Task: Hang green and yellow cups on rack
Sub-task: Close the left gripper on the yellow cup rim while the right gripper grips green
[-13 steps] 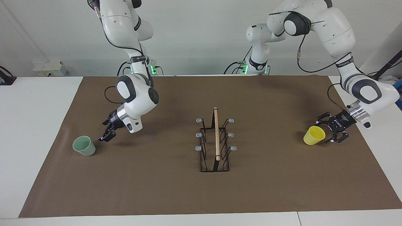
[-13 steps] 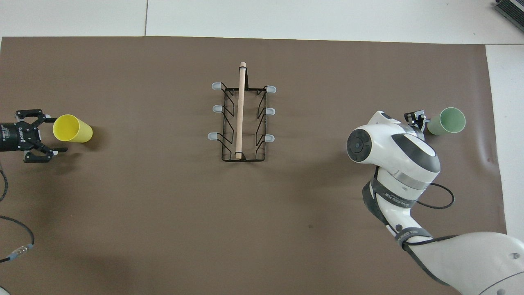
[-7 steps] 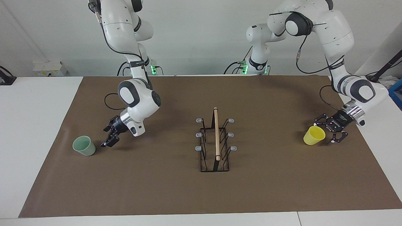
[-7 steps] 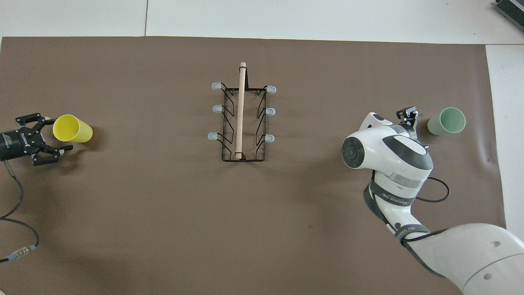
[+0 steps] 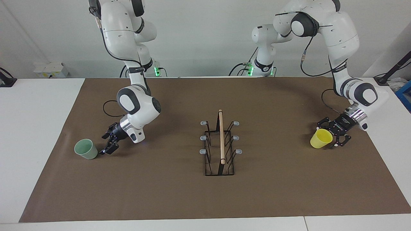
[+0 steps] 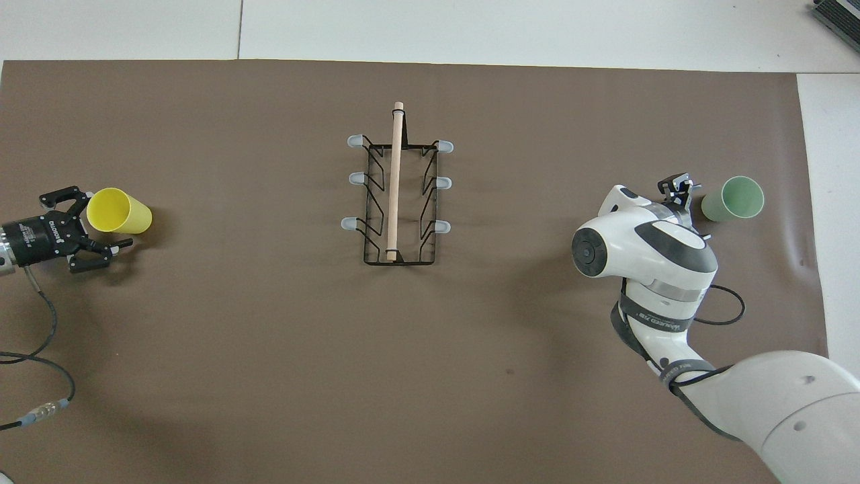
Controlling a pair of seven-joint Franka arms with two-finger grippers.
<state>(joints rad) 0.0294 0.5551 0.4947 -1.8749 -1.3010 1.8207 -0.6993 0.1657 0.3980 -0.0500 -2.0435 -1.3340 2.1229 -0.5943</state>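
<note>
Yellow cup (image 5: pixel 321 138) seemingly between open left gripper (image 5: pixel 328 135) jaws.

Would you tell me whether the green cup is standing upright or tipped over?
Upright: the green cup stands on its narrow base with its open rim facing up, on the brown mat.

White table (image 5: pixel 38 134), brown mat (image 5: pixel 179 199) on it; rack (image 5: pixel 220 150) mid-mat, green cup (image 5: pixel 85 149), yellow cup (image 5: pixel 320 138) at ends.

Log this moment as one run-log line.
left gripper: open beside yellow cup | right gripper: open beside green cup | rack: no cups hung
</note>
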